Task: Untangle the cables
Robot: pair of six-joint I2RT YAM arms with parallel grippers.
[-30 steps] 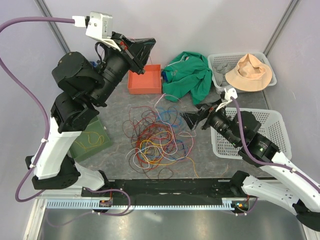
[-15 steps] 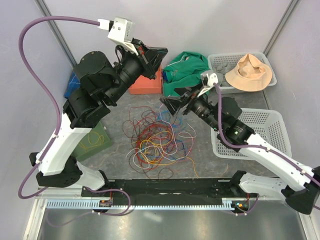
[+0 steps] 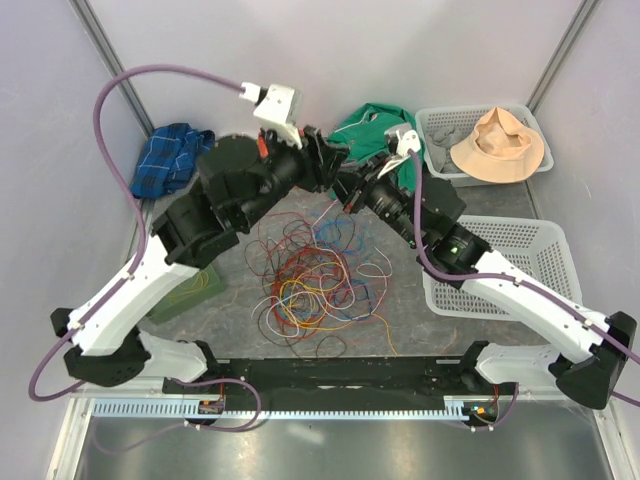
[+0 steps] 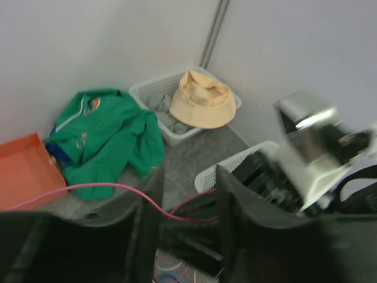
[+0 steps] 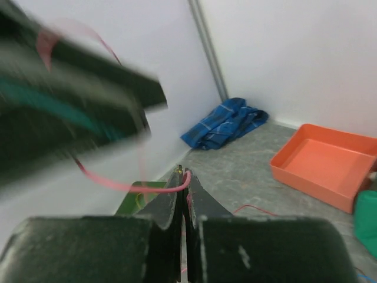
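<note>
**Cables** [image 3: 312, 285]: a tangled heap of thin red, yellow, orange, blue and white wires. It lies on the grey table [image 3: 405, 335] at the centre of the work area, between the two arms. One strand, a pink cable [image 4: 112, 186], rises off the heap to the point where both grippers meet above its far edge.

**Right gripper** [image 5: 184, 177]: jaws pressed together, pinching the pink cable at the tips. In the wrist view the strand loops away to the left.

**Left gripper** [image 4: 187, 180]: jaws apart, grasping nothing. The pink cable crosses the gap between them. Whether it touches a finger cannot be told.

**Surroundings:**
- A green box [image 3: 190, 290] sits left of the heap with a yellow wire lying on it.
- A blue plaid cloth [image 3: 170, 160] lies at the far left.
- An orange tray [image 4: 23, 171] and a green garment [image 3: 372, 125] lie beyond the heap.
- A white basket [image 3: 435, 120] at the far right holds a tan hat [image 3: 497, 145].
- A second white basket [image 3: 545, 240] stands to the right of the heap.
</note>
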